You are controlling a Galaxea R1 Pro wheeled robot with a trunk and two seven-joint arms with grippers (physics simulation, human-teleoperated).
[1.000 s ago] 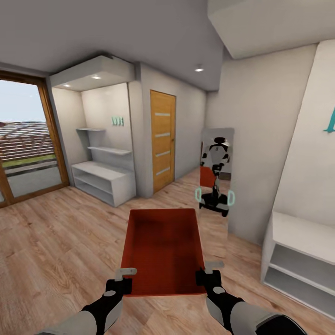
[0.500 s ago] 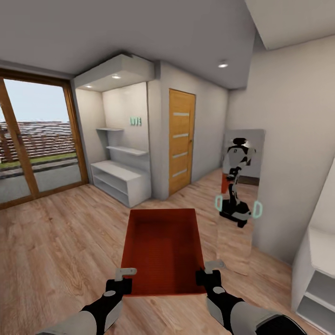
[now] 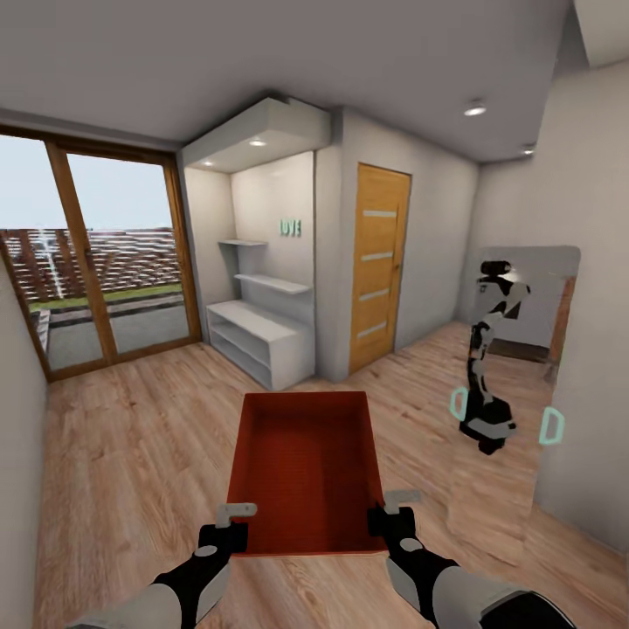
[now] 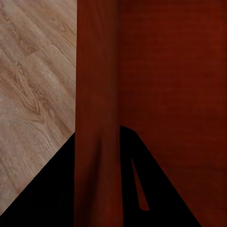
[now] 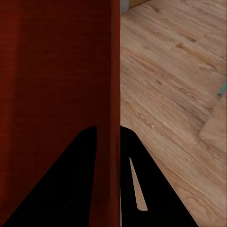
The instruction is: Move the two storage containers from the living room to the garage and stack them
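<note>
Both grippers pinch the thin side walls of one orange-red storage container (image 3: 306,467): the left gripper (image 3: 234,515) at its 8 o'clock corner and the right gripper (image 3: 395,504) at its 4 o'clock corner, each wall squeezed between two dark fingers (image 4: 52,189). This box has no lid, looks smooth and square-cornered, and is held up over the light wood plank floor (image 3: 122,454). At 2 o'clock a tall mirror (image 3: 515,376) shows a robot, but its edge is cut off by the wall.

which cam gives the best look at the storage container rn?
Head view: the whole storage container shows, open top, held over the wood floor between the left claw and right claw. Each wrist view gives just one red side wall close up, pinched between that claw's dark fingers.
</note>
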